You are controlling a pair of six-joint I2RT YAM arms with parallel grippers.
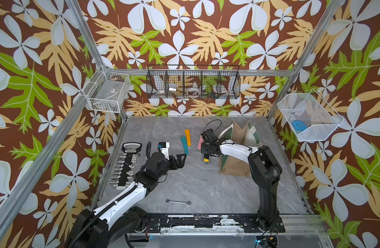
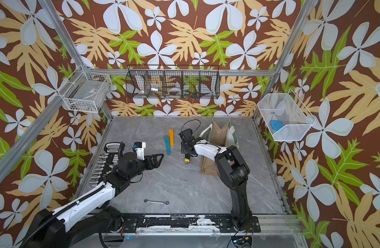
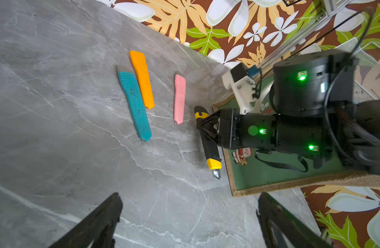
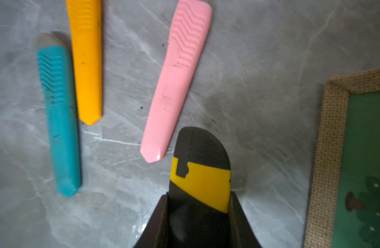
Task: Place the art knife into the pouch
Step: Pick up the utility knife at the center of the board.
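The art knife (image 4: 201,167), black with yellow bands and a short bare blade tip (image 3: 216,173), is between the jaws of my right gripper (image 4: 198,197), which is shut on its black handle. In both top views the knife (image 1: 205,159) (image 2: 186,160) pokes out below the right gripper (image 1: 206,151), just left of the pouch (image 1: 236,166). The pouch stands upright, tan jute with a green Christmas panel (image 3: 270,171) facing the knife. My left gripper (image 1: 181,159) (image 3: 189,206) is open and holds nothing, to the left of the knife.
Teal (image 1: 184,145), orange (image 1: 187,137) and pink (image 1: 200,142) knives lie on the grey table behind the grippers. A wrench (image 1: 178,202) lies near the front edge. A socket rack (image 1: 127,165) sits at the left. Wire baskets (image 1: 193,84) hang on the walls.
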